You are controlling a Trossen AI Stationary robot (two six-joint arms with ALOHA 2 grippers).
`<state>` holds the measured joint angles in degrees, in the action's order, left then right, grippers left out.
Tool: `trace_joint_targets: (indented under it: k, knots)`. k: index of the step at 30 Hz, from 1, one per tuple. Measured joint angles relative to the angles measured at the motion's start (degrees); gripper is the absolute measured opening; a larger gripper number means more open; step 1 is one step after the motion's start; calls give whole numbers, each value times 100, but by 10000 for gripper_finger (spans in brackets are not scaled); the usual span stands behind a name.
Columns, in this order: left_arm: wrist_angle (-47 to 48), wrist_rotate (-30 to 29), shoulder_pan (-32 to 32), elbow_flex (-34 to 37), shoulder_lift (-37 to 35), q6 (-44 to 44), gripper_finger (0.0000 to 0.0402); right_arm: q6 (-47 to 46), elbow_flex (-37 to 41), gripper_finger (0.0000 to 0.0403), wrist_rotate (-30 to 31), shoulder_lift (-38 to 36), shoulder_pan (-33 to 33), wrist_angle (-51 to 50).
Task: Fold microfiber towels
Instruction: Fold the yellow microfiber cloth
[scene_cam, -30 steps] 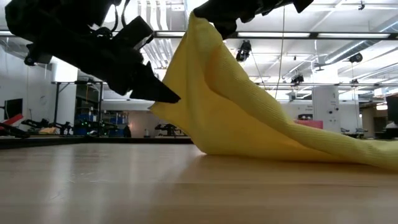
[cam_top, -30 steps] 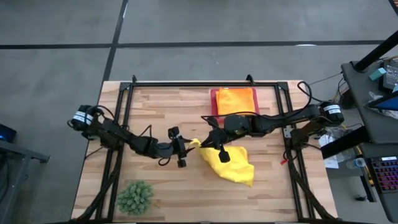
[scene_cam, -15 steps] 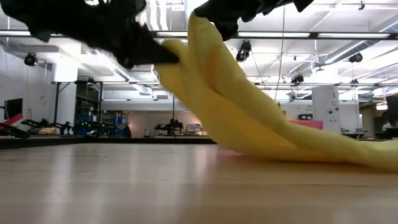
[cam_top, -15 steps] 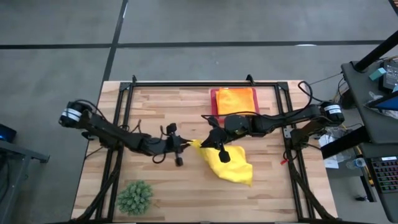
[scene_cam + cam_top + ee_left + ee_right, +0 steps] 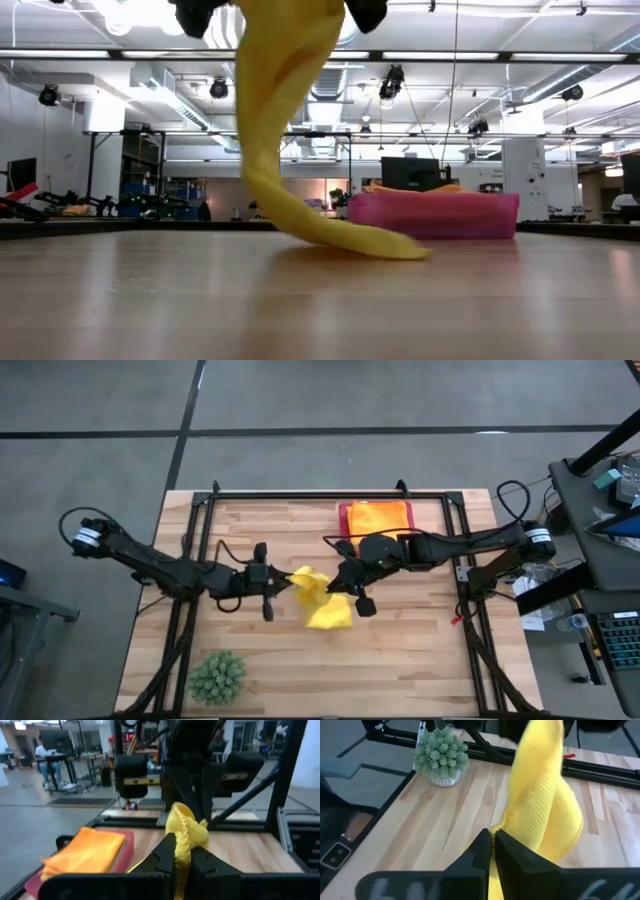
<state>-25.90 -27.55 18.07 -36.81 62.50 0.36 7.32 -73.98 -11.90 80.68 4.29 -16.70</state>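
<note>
- The left gripper (image 5: 281, 582) is pinching one edge of the yellow microfiber towel (image 5: 318, 598), fingers clamped tight on it.
- The right gripper (image 5: 340, 585) is gripping the opposite edge, also closed.
- The towel is hanging between them above the table's (image 5: 420, 650) middle, its lower end trailing on the wood.
- An orange towel (image 5: 379, 518) is lying folded on the pink tray (image 5: 343, 525).

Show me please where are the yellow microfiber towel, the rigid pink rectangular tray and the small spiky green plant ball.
yellow microfiber towel (image 5: 322, 600): high view, on its hanging middle folds.
rigid pink rectangular tray (image 5: 440, 216): low view, on its near side wall.
small spiky green plant ball (image 5: 217, 676): high view, on its centre.
</note>
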Motion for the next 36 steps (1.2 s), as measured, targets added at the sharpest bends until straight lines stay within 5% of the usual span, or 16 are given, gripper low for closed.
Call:
trace_joint_targets:
  k: [6,13,25,36]
  knots:
    - [99,-322,2,-498,-176,-117,0,21,-658,63,411,-10,-42,-982]
    - [2227,-1111,-9,-1865,-31,-284,0,-10,-1112,131,1407,-77,-228,-1863]
    - [3198,-1163,-9,-2840,144,-262,0,-60,-913,148,1374,-208,-678,-1992]
    - [3251,-1360,-9,-2862,135,-286,0,-147,-856,151,88,-425,-785,-2004]
